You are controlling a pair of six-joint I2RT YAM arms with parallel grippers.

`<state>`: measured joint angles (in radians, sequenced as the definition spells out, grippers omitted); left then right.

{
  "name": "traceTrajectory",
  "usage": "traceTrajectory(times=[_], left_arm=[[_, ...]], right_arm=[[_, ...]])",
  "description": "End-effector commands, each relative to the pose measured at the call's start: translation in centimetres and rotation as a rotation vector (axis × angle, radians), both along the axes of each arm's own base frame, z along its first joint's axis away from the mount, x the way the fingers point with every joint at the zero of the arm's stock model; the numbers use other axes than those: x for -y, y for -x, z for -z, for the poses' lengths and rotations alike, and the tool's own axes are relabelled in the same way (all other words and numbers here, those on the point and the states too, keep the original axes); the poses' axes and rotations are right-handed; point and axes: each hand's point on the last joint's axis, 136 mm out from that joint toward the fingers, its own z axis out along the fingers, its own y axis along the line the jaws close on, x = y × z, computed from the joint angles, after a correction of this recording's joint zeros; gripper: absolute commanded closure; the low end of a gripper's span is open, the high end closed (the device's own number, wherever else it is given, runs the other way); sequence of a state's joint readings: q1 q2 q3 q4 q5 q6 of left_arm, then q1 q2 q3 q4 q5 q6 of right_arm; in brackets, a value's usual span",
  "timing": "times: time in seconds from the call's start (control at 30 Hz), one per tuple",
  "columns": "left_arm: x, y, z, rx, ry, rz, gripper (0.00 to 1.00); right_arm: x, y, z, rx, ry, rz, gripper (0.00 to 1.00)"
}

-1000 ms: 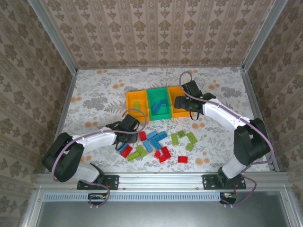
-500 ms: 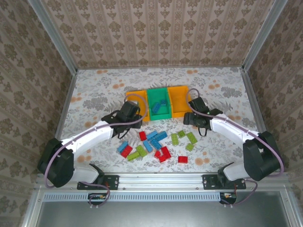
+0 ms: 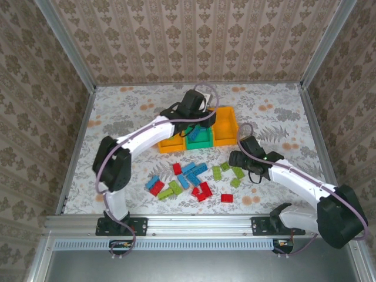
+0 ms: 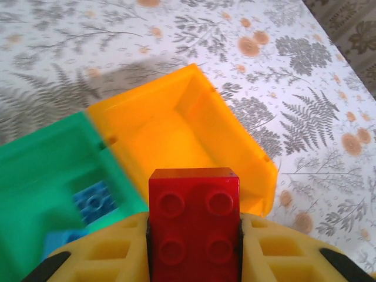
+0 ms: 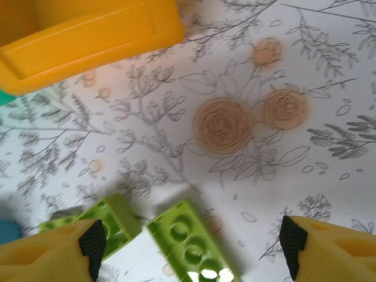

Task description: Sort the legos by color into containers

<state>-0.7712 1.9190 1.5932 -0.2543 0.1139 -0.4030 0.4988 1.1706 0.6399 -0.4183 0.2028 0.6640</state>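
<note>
Furthest left, the left-hand orange plastic bin sits mostly under my left arm, so I cannot read what lies in it. Next comes the green plastic bin, with blue studded bricks on its floor. My left gripper is pinching a red studded plastic brick between its yellow fingers, about over the wall where the green bin meets the right-hand orange plastic bin. That orange bin lies just ahead and to the right of the brick, with its long axis running away from me, and its floor looks bare. I judge the red belongs there, so a short push forward and right comes before letting go. Further right, over the loose pile, my right gripper is spread wide above a lime green plastic brick. It lies slantwise between the fingers, with its lower end cut off. A second lime brick sits just beside it, partly behind one finger.
</note>
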Motion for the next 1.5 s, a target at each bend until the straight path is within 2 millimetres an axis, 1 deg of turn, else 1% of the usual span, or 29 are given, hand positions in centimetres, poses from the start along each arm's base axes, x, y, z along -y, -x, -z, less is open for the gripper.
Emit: traceTrajectory(times=[0.0, 0.1, 0.17, 0.33, 0.5, 0.57, 0.6, 0.73, 0.83, 0.87, 1.0, 1.07, 1.13, 1.23, 1.33, 1.47], left_arm=[[3.0, -0.2, 0.3, -0.044, 0.04, 0.096, 0.74], [4.4, -1.4, 1.5, -0.062, 0.048, 0.098, 0.74], [5.0, -1.9, 2.3, -0.075, 0.046, 0.095, 0.72], [5.9, -2.8, 3.4, -0.104, 0.05, 0.087, 0.66], [5.8, -2.8, 3.6, -0.114, 0.05, 0.066, 0.46], [5.5, -2.6, 3.2, -0.099, 0.049, 0.063, 0.29], [5.2, -2.4, 2.9, -0.091, 0.047, 0.061, 0.24], [4.1, -1.6, 1.3, -0.044, 0.045, 0.051, 0.18], [2.7, -0.7, 0.0, -0.001, 0.056, 0.039, 0.11], [2.1, -0.4, -0.3, 0.01, 0.054, 0.032, 0.09], [-1.0, 0.6, -0.5, 0.036, 0.028, -0.026, 0.07], [-2.6, 0.9, -0.4, 0.036, 0.031, -0.061, 0.06], [-4.4, 1.3, -0.3, 0.022, 0.041, -0.091, 0.06], [-6.7, 2.0, 0.4, -0.004, 0.04, -0.12, 0.06], [-9.1, 2.7, 1.1, -0.012, 0.027, -0.16, 0.05], [-11.6, 3.5, 1.8, -0.023, 0.021, -0.201, 0.05]], right_arm=[[0.3, 1.7, 0.6, -0.038, 0.02, 0.004, 0.2], [-0.4, 2.2, 1.1, -0.036, 0.019, -0.051, 0.2], [-1.0, 2.2, 1.2, -0.028, 0.022, -0.094, 0.21], [-1.7, 1.7, 1.0, -0.027, 0.053, -0.153, 0.24], [-2.1, 1.3, 0.8, -0.023, 0.063, -0.172, 0.25], [-2.4, 1.3, 0.7, -0.02, 0.065, -0.189, 0.25], [-2.6, 1.2, 0.7, -0.015, 0.068, -0.201, 0.25], [-3.3, 0.8, 0.4, -0.005, 0.092, -0.254, 0.25], [-4.1, 0.4, 0.2, -0.001, 0.121, -0.311, 0.24], [-4.2, 0.2, 0.2, -0.004, 0.131, -0.324, 0.24], [-5.1, -0.3, 0.6, -0.036, 0.153, -0.375, 0.24], [-5.7, -0.5, 1.1, -0.057, 0.154, -0.397, 0.25], [-6.1, -0.5, 1.9, -0.092, 0.165, -0.418, 0.27], [-6.9, -0.5, 2.6, -0.122, 0.161, -0.457, 0.28], [-7.2, -0.5, 3.2, -0.145, 0.169, -0.477, 0.3], [-7.2, -0.6, 3.9, -0.174, 0.196, -0.49, 0.34]])
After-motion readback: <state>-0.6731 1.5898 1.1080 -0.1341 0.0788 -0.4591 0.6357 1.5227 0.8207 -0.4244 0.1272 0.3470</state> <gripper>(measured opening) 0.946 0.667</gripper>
